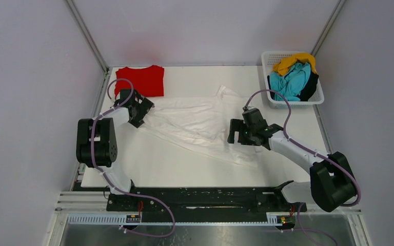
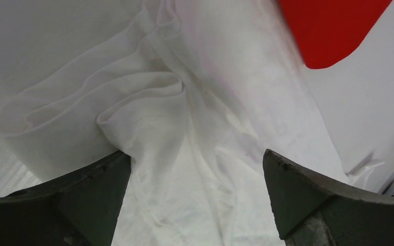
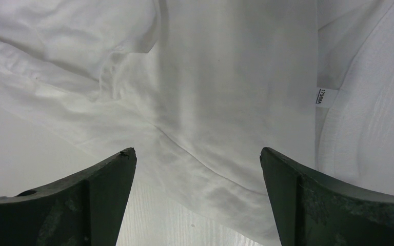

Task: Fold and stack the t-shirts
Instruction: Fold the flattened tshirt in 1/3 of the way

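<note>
White worktop (image 1: 184,169) carries everything. Spread across its middle lies the white shirt (image 1: 195,123), rumpled and unfolded, running slantwise from the left side towards the near right, with one bit of cloth poking up at the far edge. In the left wrist view its cloth (image 2: 149,118) is bunched into soft rolls.

At the far left corner sits the red shirt (image 1: 141,81), folded flat into a neat rectangle, just beside the white one.

At the far right corner stands the basket (image 1: 267,59), holding a heap of cloth: a teal shirt (image 1: 290,82) in the middle, a yellow shirt (image 1: 292,61) at the back, and a black shirt (image 1: 312,87) at the right edge.

Over the white shirt's left end hangs the left end effector (image 1: 139,114), jaws spread wide and gripping nothing. Over the right end hangs the right end effector (image 1: 236,137), likewise spread and unladen. Whether either touches the cloth I cannot tell.

In the right wrist view a small label (image 3: 327,96) shows at a seam.
</note>
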Controlling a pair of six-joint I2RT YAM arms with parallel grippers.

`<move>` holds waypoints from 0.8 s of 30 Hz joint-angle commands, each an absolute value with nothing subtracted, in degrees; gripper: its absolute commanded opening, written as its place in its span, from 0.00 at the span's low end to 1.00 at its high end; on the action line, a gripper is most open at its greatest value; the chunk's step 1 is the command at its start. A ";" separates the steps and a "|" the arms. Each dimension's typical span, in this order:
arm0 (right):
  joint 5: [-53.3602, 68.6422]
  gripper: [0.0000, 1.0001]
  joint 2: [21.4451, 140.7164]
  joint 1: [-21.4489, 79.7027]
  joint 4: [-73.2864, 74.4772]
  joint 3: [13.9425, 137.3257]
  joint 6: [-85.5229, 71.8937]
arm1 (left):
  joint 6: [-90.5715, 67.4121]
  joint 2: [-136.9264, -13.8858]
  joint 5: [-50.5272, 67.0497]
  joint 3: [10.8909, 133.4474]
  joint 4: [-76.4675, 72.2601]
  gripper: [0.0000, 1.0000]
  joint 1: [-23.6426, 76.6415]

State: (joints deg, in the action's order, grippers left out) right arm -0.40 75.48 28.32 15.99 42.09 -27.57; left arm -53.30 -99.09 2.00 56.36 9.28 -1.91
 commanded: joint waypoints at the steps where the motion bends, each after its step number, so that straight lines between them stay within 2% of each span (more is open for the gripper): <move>1: -0.68 0.99 75.67 28.04 15.81 42.29 -26.73 | -55.13 -102.08 5.12 59.96 6.53 0.99 -1.66; 9: -1.50 0.99 75.60 28.02 16.75 42.98 -26.62 | -58.06 -107.40 8.51 68.78 5.63 0.99 -0.48; 19: -1.96 0.99 77.99 28.04 17.23 43.87 -26.53 | -60.49 -110.60 6.32 80.01 7.78 0.99 3.25; 24: -0.50 1.00 78.17 28.10 18.07 44.25 -26.33 | -55.74 -114.54 5.76 88.39 17.49 0.99 3.24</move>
State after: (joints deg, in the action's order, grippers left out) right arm -0.58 78.00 28.32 16.58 42.13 -27.18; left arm -59.09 -112.57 6.37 83.61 11.16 3.75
